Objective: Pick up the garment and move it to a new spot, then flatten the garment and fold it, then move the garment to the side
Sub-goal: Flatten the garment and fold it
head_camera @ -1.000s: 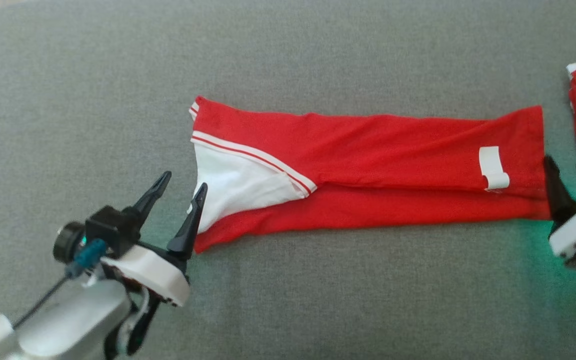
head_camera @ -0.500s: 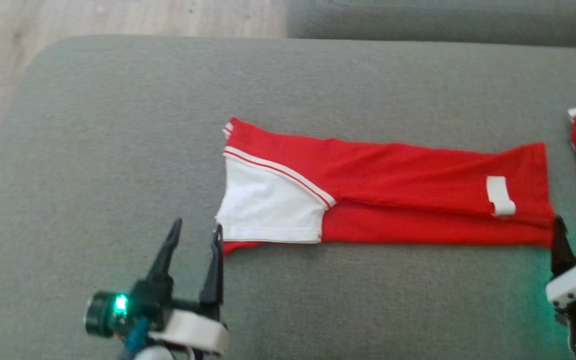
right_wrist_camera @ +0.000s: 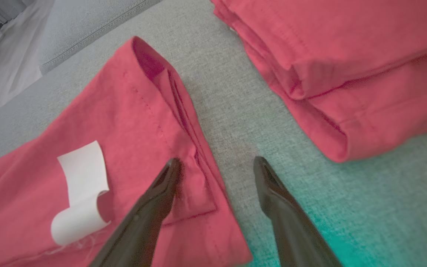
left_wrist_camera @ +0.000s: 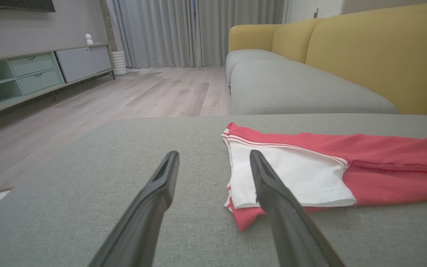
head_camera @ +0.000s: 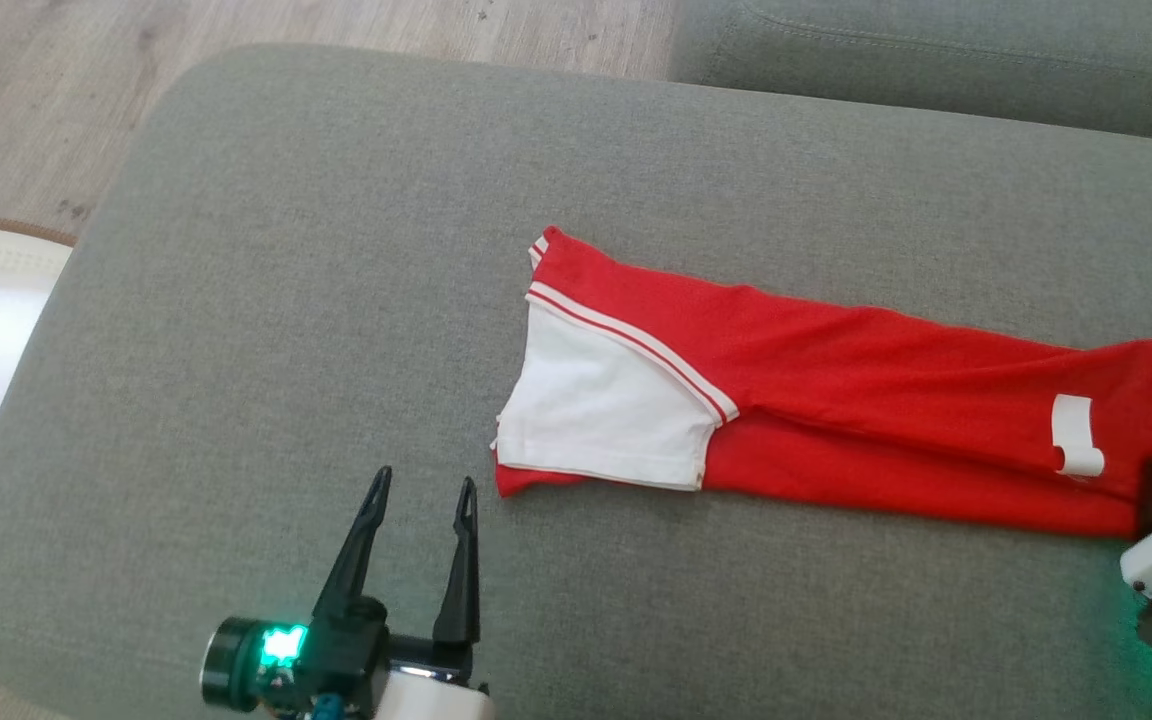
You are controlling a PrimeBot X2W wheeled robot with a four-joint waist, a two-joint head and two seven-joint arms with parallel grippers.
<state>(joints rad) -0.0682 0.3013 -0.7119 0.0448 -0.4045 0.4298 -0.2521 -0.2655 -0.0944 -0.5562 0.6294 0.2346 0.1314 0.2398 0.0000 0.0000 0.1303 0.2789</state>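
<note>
Head view: the red shirt (head_camera: 886, 400) lies flat on the cushion (head_camera: 336, 250). The left tool (head_camera: 424, 478) and right tool (right_wrist_camera: 217, 161) sit open at its ends, maybe to fold it.

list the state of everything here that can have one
garment, folded into a long strip, lying flat on the grey cushion
white label, curled up at its lower end
second red garment, folded in layers, apart from the strip
left gripper, open, empty, just short of the garment
right gripper, open, straddling the hem edge, nothing clamped
</note>
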